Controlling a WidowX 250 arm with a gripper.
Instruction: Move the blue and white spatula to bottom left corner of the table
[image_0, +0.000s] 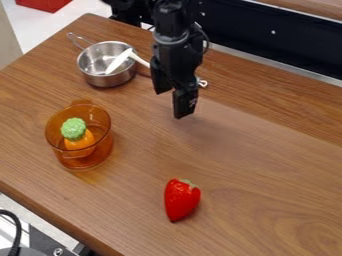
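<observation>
Found white, narrow-tipped spatula (119, 61) over round silver metal pan (107, 81) at 11 o'clock; noted black gripper (172, 96) open.

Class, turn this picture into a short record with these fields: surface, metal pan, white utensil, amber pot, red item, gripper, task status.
Surface: brown wooden table
Metal pan: silver saucepan, upright, at the table's far left
White utensil: white utensil, one end in the saucepan, the rest running over its rim toward the arm; no blue part seen
Amber pot: see-through pot, holding an orange toy with a green top
Red item: strawberry, nearest the camera
Gripper: black gripper, above the table, fingers apart
Task status: utensil not at the bottom left corner
</observation>
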